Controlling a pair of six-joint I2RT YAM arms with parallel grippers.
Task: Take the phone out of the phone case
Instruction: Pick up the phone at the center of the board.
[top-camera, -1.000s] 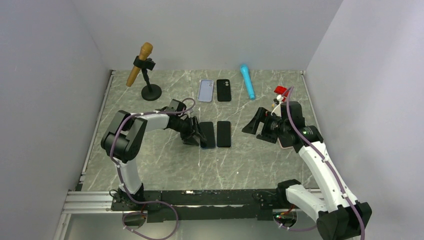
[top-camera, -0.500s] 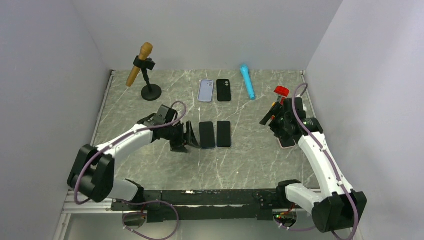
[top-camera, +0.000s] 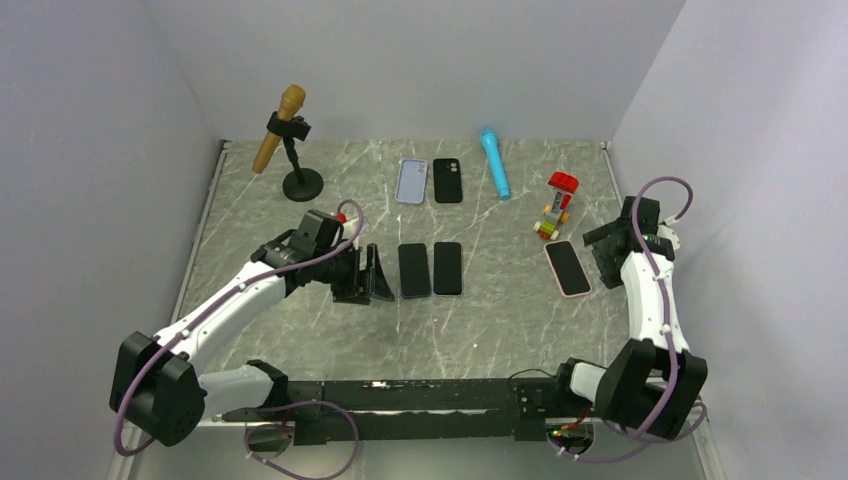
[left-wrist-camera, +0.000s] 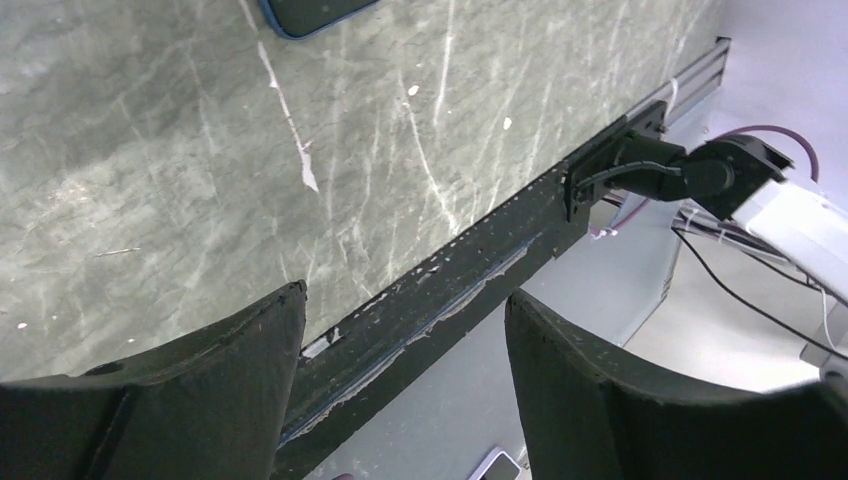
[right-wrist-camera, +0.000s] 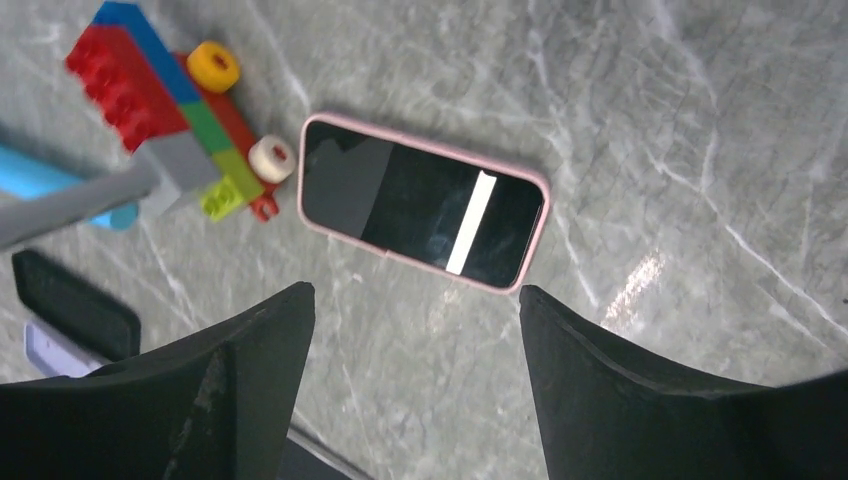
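A phone in a pink case (top-camera: 567, 268) lies flat, screen up, at the right of the table; it also shows in the right wrist view (right-wrist-camera: 424, 215). My right gripper (top-camera: 603, 252) is open and empty just right of it, its jaws wide apart (right-wrist-camera: 412, 292) above bare table. A phone with a blue case rim (top-camera: 414, 270) lies at the centre beside a black phone (top-camera: 447, 268). My left gripper (top-camera: 378, 278) is open and empty just left of the blue-rimmed phone, whose corner shows in the left wrist view (left-wrist-camera: 310, 12). The left jaws (left-wrist-camera: 405, 294) point toward the table's near edge.
A lavender case (top-camera: 412, 181) and a black case (top-camera: 447, 181) lie at the back. A blue microphone (top-camera: 494, 163) and a brick toy (top-camera: 555, 205) are at the back right. A gold microphone on a stand (top-camera: 290, 140) is at the back left. The rail (left-wrist-camera: 520, 240) runs along the near edge.
My right arm has swung right, uncovering the pink-cased phone. My left arm has drawn back a little to the left of the blue-rimmed phone.
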